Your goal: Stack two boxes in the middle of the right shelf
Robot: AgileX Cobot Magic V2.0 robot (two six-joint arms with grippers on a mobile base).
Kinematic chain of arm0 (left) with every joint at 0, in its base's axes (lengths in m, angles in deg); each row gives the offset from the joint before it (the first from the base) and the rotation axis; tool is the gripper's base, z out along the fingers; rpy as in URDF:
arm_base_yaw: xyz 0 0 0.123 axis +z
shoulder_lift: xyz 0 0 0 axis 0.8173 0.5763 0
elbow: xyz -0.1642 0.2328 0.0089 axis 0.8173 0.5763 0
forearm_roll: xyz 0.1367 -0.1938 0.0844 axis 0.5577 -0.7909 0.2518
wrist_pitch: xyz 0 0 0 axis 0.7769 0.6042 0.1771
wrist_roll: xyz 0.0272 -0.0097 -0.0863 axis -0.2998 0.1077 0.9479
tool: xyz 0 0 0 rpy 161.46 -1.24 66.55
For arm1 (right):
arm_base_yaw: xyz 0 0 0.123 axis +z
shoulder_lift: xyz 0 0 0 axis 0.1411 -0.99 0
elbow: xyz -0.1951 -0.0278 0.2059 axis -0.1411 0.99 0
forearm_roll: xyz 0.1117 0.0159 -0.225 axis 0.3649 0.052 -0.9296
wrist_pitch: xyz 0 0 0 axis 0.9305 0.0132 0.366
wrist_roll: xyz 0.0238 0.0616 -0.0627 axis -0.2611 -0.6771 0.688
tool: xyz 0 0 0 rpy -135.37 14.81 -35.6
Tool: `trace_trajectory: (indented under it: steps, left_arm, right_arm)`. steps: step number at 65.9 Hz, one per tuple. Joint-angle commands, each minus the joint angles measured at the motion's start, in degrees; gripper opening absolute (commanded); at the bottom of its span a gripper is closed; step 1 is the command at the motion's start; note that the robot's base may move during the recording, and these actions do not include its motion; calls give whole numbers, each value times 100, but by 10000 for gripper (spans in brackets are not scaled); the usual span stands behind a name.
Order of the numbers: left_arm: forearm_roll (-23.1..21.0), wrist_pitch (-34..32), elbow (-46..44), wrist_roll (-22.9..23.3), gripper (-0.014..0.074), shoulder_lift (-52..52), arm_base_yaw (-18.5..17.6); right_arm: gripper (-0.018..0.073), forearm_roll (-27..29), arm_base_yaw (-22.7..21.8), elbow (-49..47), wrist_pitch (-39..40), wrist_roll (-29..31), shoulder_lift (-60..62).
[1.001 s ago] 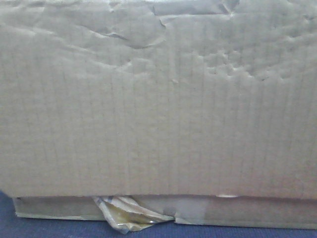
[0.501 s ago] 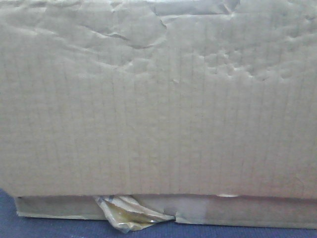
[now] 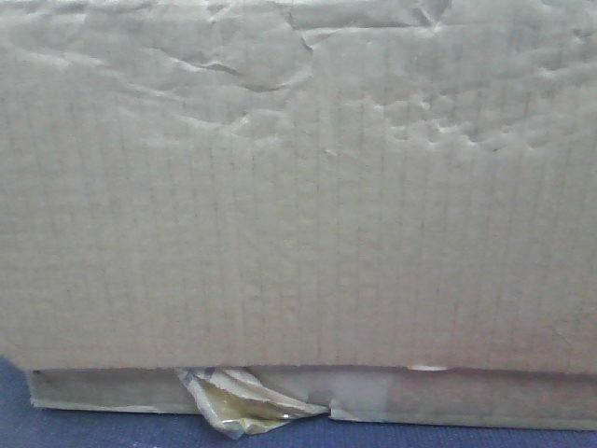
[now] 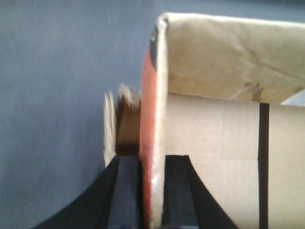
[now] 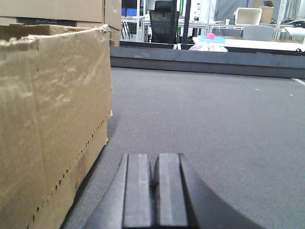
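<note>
**Front view.** A box [image 3: 298,205] fills the frame and stands on the dark tabletop [image 3: 93,431], with a tape wad [image 3: 247,406] at its lower edge.

**Left wrist view.** My left gripper [image 4: 152,191] is clamped on the box's wall. Its fingers [image 4: 178,195] lie one on each face, and the red-tinted edge runs up between them.

**Right wrist view.** My right gripper [image 5: 153,191] is closed on nothing. It sits low over the tabletop, just beside a box [image 5: 47,119]; I cannot tell whether this is the same one. The shelf appears in no view.

**Judgement.** The step in hand looks like the lift, so far held from one side only. To do it well, I should:
- seat the left fingers deep on the wall;
- part the right jaws and pinch the opposite wall to match;
- raise both sides level.

Thin, creased cardboard will probably bend or tear if carried by a single wall, so I should keep the box from tilting on the way to the shelf.
</note>
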Motion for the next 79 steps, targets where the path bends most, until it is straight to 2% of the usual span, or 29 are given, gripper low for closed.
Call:
trace_trajectory:
  steps: [1,7,16,34,50,56,69,74,79]
  left_arm:
    - [199,-336,389,458,-111,77,-192]
    - [170,-533,771,632,-111,202,-216]
    - [77,-553,1060,632,-111,497,-216]
    - [-317,-531,1098,632,-111,1029,-216]
    - [-501,-452,1098,632,-104,1130,-216]
    - [-514,-452,1098,610,-30,1130,-216]
    - [-439,-365,1098,584,271,1130,-216]
    - [-368,-355,1072,561,344,1130,-216]
    - [-359,-318,953,526,361,1118,-216]
  right_arm:
    - [-162,26,-24,0,117,18,20]
    - [-162,26,-24,0,117,18,20]
    - [-162,26,-24,0,117,18,20]
    - [-162,26,-24,0,117,18,20]
    - [-162,26,-24,0,117,18,20]
    - [-162,26,-24,0,117,18,20]
    - [-162,26,-24,0,117,18,20]
    - [-162,26,-24,0,117,18,20]
    - [-162,26,-24,0,117,18,20]
